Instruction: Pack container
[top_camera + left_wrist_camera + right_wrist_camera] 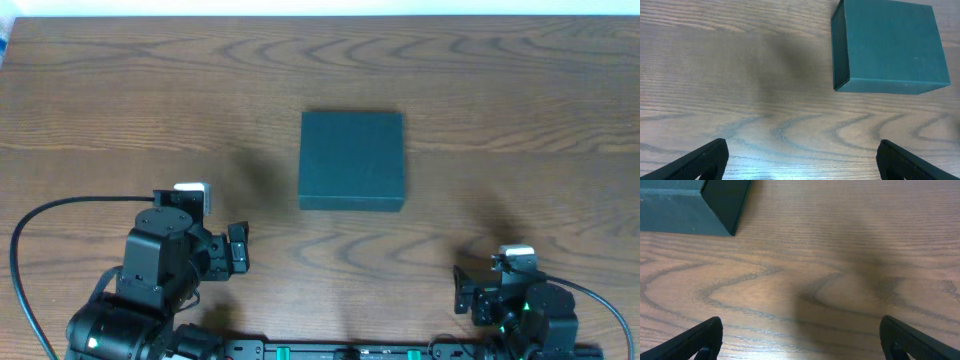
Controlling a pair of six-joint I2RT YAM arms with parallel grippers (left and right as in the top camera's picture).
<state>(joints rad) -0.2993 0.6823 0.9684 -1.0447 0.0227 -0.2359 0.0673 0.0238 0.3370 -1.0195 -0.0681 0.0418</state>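
Observation:
The container (352, 160) is a dark teal square box with its lid shut, lying on the wooden table at the centre of the overhead view. It also shows at the top right of the left wrist view (888, 46) and at the top left of the right wrist view (690, 205). My left gripper (237, 252) is open and empty, near the front left, below and left of the container. My right gripper (470, 290) is open and empty at the front right. In both wrist views the fingers (801, 157) (801, 335) stand wide apart over bare wood. No snack packets are in view.
The wooden table (100, 100) fills the view, with its far edge along the top. Black cables run from each arm base at the front left (30, 240) and front right (600, 295).

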